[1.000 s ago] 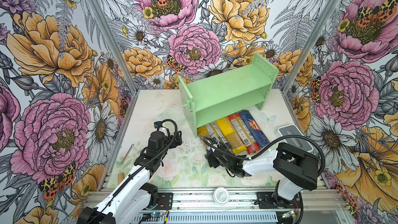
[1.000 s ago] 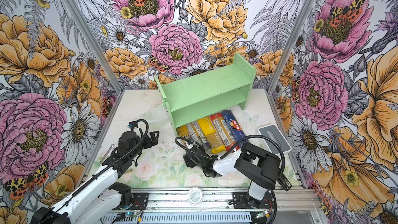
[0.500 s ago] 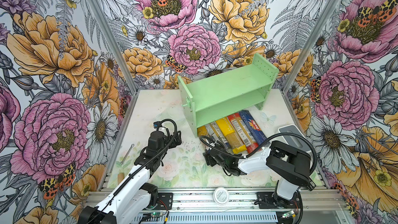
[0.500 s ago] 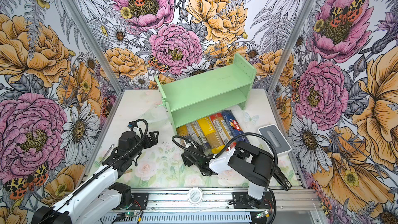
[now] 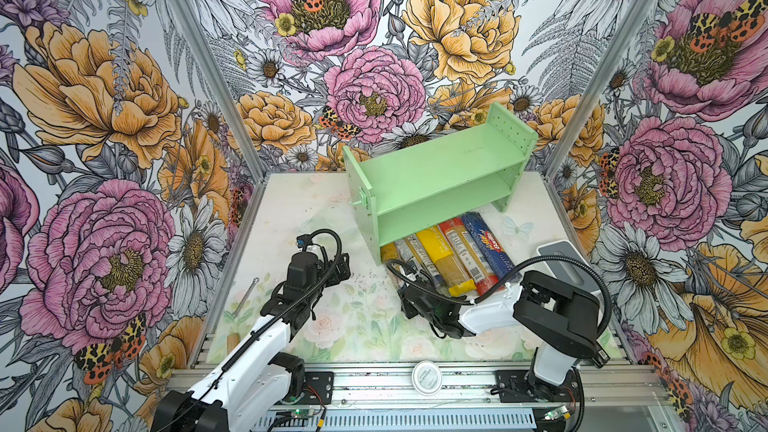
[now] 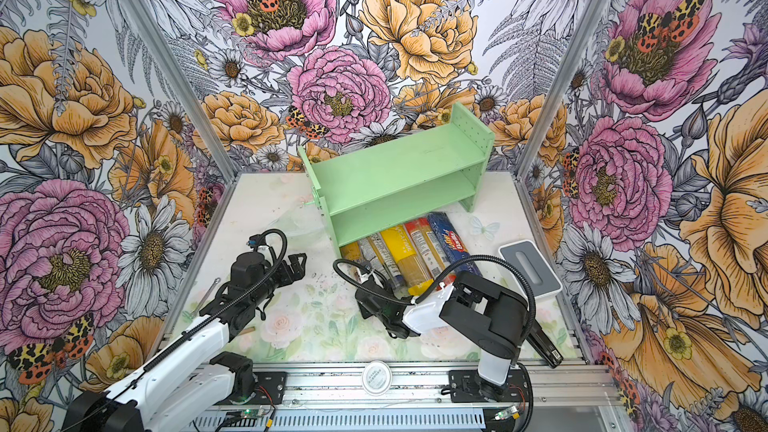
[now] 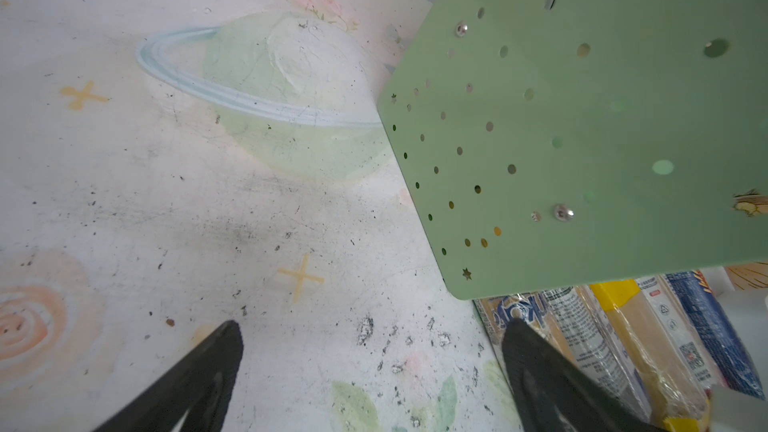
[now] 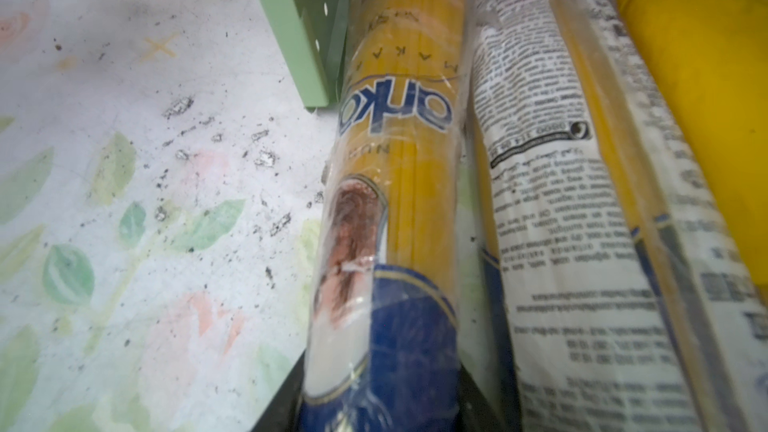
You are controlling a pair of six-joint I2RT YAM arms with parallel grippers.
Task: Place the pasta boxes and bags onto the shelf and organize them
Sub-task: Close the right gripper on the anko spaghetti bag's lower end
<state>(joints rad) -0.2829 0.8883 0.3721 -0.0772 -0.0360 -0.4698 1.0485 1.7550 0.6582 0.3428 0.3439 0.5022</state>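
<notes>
Lifting the clear pack cleanly is the step in hand, I judge. It lies leftmost in the row of five on the desk, at lower centre of both top views, with its far end tucked under the shelf beside the left side panel. The right pincer straddles its near, dark-blue end. In the right wrist view, dark fingers sit against both flanks at the bottom of the frame, so it looks clamped on the pack.

Held this close to one end, the long pack will likely sag and swing. Draw it toward the frame's bottom edge first, clear of the panel and of the second clear pack just beside it, then raise it slowly and level. Both tiers look bare, so either can take it, laid lengthwise. The left pincer hovers with its jaws wide apart over bare desk at left centre, free to steady the far end if it droops.
</notes>
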